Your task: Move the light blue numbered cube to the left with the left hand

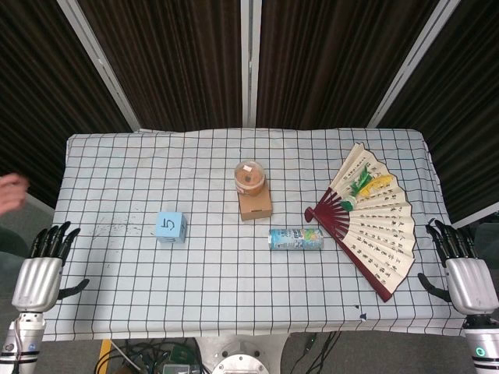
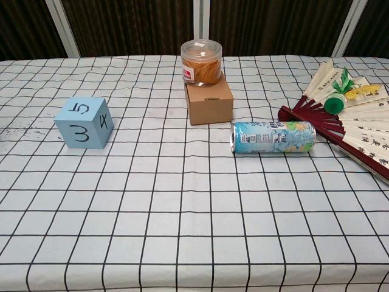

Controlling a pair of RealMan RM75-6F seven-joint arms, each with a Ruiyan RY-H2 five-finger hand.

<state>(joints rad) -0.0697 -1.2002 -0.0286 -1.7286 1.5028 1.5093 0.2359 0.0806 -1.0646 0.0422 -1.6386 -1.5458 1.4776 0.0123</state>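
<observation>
One light blue numbered cube [image 1: 171, 227] sits on the checked tablecloth [image 1: 195, 296], left of centre, well apart from everything else and untouched. One small cardboard box [image 1: 255, 205] stands mid-table with one clear lidded jar [image 1: 249, 177] on top of it. Just in front and to the right, one drink can [image 1: 295, 238] lies on its side. One open paper fan [image 1: 370, 218] is spread out at the right, its red ribs near the can.

Two hands in play, both seen only from the head camera. The left hand [image 1: 40, 269] hovers off the table's near-left corner, fingers straight and a little apart, holding nothing. The right hand [image 1: 461, 269] mirrors it at the near-right edge, fingers likewise spread and empty.

From the chest camera the hands drop out, but the cube's faces read clearly: 5 on top, 3 on the front, and an X-like mark on the side. It also shows the jar's tan contents and red label, and the can's open end facing left.
</observation>
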